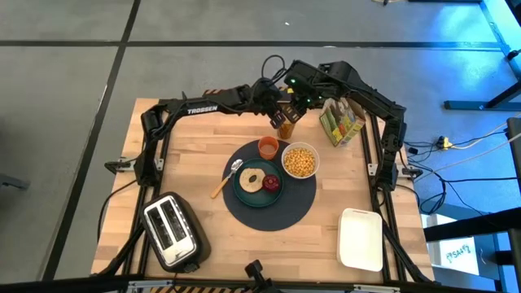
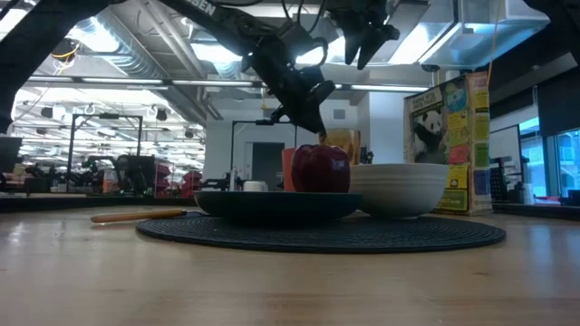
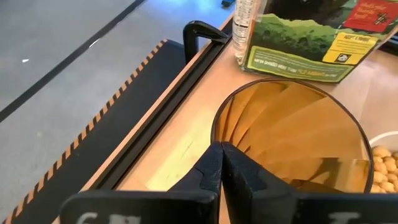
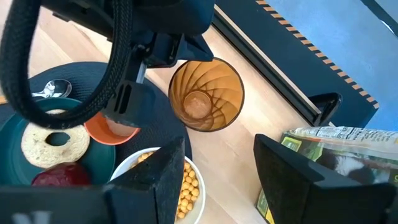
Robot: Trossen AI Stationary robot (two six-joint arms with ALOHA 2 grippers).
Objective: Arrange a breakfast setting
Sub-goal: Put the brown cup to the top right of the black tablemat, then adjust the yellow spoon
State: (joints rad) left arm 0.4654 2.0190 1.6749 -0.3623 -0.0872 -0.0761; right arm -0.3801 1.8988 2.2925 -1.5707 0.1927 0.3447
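Mostly set: teal plate (image 1: 254, 189) with bagel (image 1: 251, 177) and red fruit (image 1: 271, 182), spoon (image 1: 227, 177), white bowl (image 1: 299, 160), orange cup (image 1: 269, 147) on dark-blue mat (image 1: 281, 210); amber glass (image 4: 206, 94) off mat, rim pinched by left gripper (image 3: 220, 163); right gripper (image 4: 219, 167) spread, hovering above; glass placement left.

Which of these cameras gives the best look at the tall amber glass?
The right wrist view: it looks down into the whole amber glass, with the left gripper pinching its rim. The left wrist view crops it, the high view shows it tiny under the arms, and the low view hides most of it behind the red fruit.
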